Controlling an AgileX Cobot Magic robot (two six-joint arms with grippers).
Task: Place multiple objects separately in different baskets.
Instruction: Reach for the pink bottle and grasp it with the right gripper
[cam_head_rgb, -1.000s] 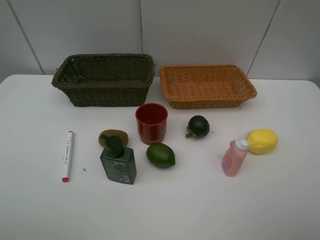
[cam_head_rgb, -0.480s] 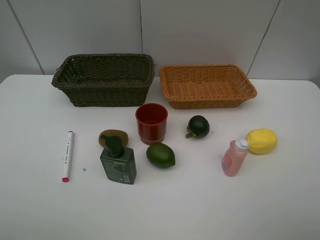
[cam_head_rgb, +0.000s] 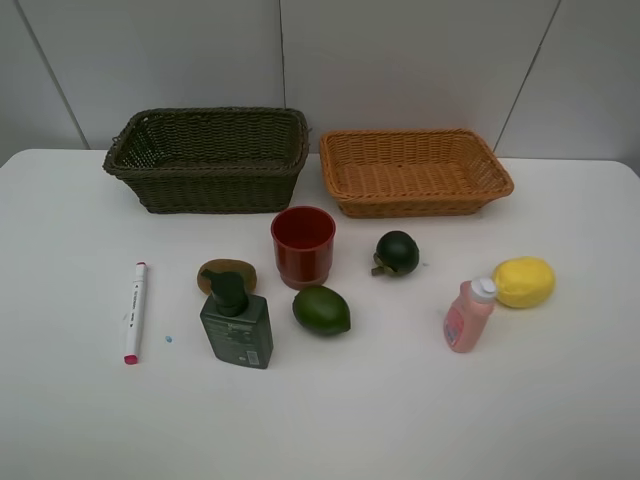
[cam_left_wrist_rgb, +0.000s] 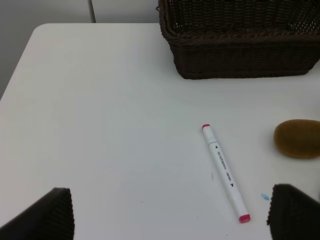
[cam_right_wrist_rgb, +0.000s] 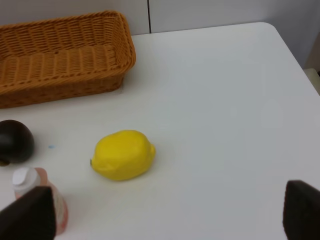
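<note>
Red cup and white marker lie unmoved; nothing has shifted.

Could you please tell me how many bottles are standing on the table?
2. The dark green pump bottle stands left of centre, just in front of the kiwi; the pink bottle stands on the right, beside the lemon. None seems hidden.

The dark olive wicker basket and orange-tan wicker basket look rough-woven. The white tabletop is smooth and matt.
</note>
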